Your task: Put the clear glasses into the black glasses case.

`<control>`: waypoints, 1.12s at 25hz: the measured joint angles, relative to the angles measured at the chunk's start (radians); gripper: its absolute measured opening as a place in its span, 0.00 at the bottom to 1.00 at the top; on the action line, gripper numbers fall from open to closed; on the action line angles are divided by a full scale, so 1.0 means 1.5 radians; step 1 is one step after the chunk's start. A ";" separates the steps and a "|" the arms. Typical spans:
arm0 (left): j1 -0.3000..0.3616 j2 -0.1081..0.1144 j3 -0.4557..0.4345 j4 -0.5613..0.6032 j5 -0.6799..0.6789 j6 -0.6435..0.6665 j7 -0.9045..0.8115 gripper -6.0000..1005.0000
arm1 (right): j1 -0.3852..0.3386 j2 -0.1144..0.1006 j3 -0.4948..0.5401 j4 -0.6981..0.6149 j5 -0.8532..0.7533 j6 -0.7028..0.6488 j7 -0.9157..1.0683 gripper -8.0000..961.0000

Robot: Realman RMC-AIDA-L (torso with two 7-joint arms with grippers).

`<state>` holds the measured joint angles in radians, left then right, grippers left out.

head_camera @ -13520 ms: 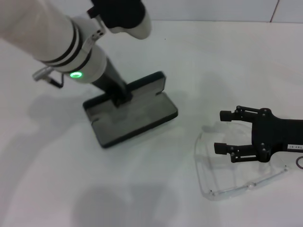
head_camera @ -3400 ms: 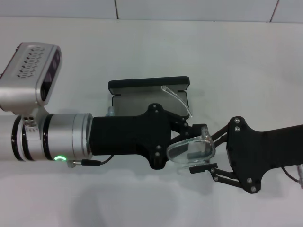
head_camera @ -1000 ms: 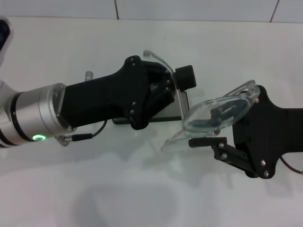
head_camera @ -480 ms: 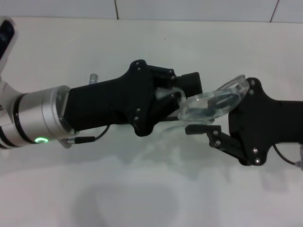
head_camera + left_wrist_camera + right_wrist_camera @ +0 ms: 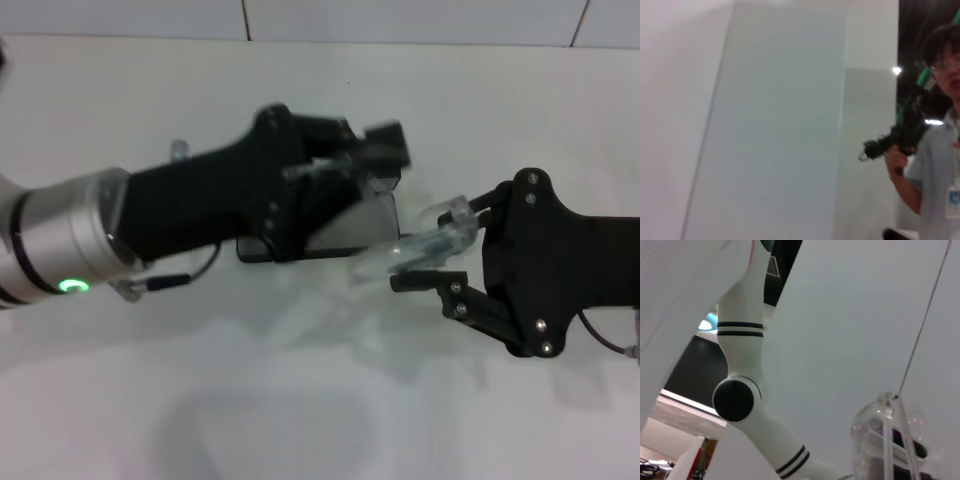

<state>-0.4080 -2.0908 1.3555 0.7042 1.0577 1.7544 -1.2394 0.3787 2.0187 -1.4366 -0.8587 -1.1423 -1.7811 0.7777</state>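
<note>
The step in hand looks like the transfer: the spectacles are held in the air and are not yet in the box. Nearest, the right gripper (image 5: 425,262), black and linked, is closed on the front of the fully transparent plastic clear glasses (image 5: 430,243), just beside the slim black glasses case (image 5: 345,228) with grey lining, open on the white table (image 5: 300,400). Beyond, the left gripper (image 5: 375,160) hovers over the case, seemingly pinching a thin clear arm. Next, the frame probably needs lowering flat into the lining, with the arms folded.
</note>
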 joint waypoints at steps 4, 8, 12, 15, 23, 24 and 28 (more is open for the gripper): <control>0.005 0.003 -0.029 0.000 -0.007 0.000 -0.003 0.03 | -0.002 0.000 0.001 0.000 0.000 -0.008 0.000 0.12; 0.014 0.004 -0.036 0.008 -0.008 0.001 -0.004 0.03 | -0.004 0.000 0.002 0.002 0.000 -0.004 0.000 0.12; 0.025 0.003 -0.035 0.019 -0.008 0.002 -0.004 0.03 | -0.004 0.000 0.003 0.003 0.000 -0.001 0.000 0.12; 0.024 0.001 -0.024 0.020 -0.008 0.002 -0.005 0.03 | -0.001 0.000 0.001 0.003 0.000 0.005 0.000 0.12; 0.012 0.003 0.033 0.050 -0.002 0.003 -0.005 0.03 | 0.004 0.001 -0.002 0.005 -0.002 0.014 0.000 0.12; 0.012 0.003 0.035 0.052 -0.002 0.003 -0.004 0.03 | 0.004 0.001 -0.002 0.005 -0.002 0.014 0.001 0.12; 0.013 0.002 0.036 0.054 -0.002 0.013 -0.004 0.03 | 0.003 0.001 -0.001 0.006 -0.002 0.016 0.001 0.13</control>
<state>-0.3887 -2.0873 1.4096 0.7846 1.0545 1.7735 -1.2458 0.3831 2.0202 -1.4388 -0.8498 -1.1459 -1.7569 0.7787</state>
